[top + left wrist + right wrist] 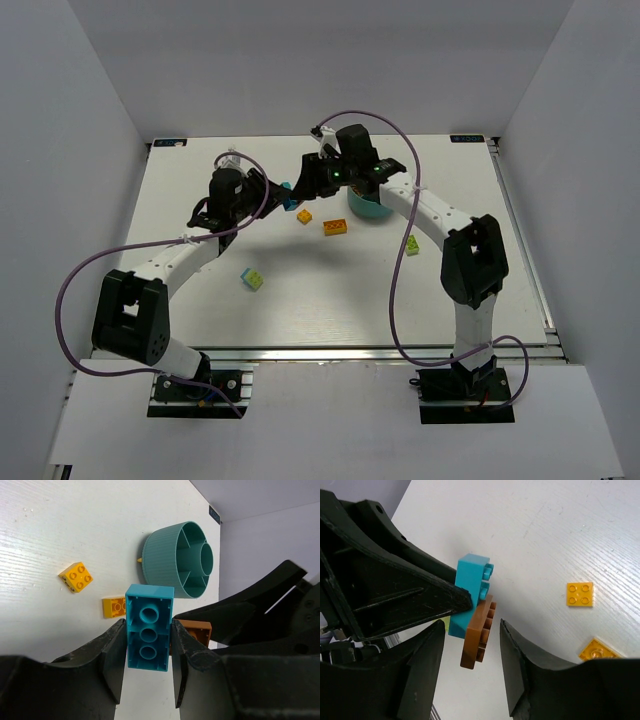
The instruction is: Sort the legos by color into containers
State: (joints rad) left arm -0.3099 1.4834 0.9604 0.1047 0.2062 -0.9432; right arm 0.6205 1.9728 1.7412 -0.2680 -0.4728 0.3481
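1. Left gripper (148,630): clamped on the long sides of a cyan brick (148,647) and holding it above the table (330,300), left of the teal bowl (165,555).
2. Brown-orange brick (476,642): stuck on the stud face of the cyan brick, with its edge jutting out below.
3. Right gripper (471,627): jaws apart, one on each side of the brown-orange brick, with a gap showing on both sides. It grips nothing.
4. Step in hand, as judged: parting the two joined bricks. Handling notes:
   - Close squarely on the flat sides of the brown-orange brick, clear of the cyan one.
   - Peel from one edge rather than pulling straight.
   - Keep the left grip firm, so the cyan brick does not twist out.
5. Teal bowl: stands at the far right of the table, under the right arm. In the left wrist view the wedge sections and central cup that show hold nothing. The nearer sections are hidden by the wall.
6. Loose stock on the table:
   - yellow brick (304,216)
   - orange brick (335,227)
   - cyan-and-lime brick (252,278)
   - lime brick (411,244)
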